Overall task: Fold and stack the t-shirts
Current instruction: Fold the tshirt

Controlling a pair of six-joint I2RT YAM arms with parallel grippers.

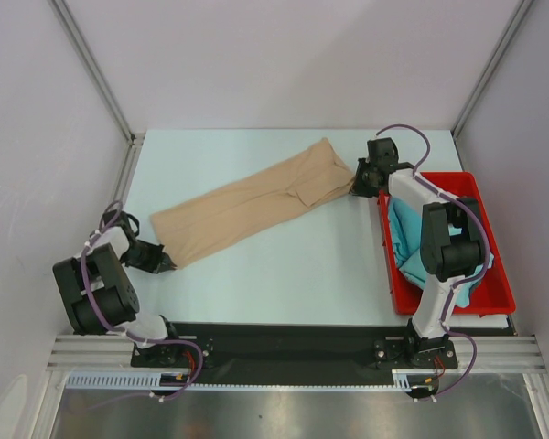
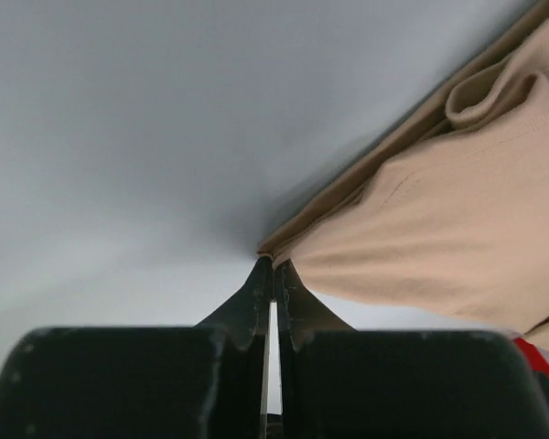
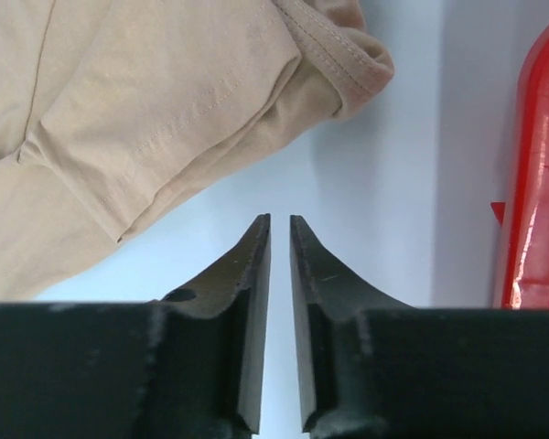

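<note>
My left gripper (image 1: 167,264) is clenched on the near corner of the tan t-shirt (image 1: 256,206), which lies long across the tabletop (image 1: 293,274), probably ready for a fold. My right gripper (image 1: 357,187) is nearly closed and empty beside the far sleeve; only its wrist view shows it clear of the cloth.

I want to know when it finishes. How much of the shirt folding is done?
Done: the tan t-shirt lies folded into a long strip. In hand: the left gripper pinches its near end; the right gripper sits empty by the far end. Left: folding it shorter, plus the teal t-shirt waiting in the red bin. No stack yet.
</note>
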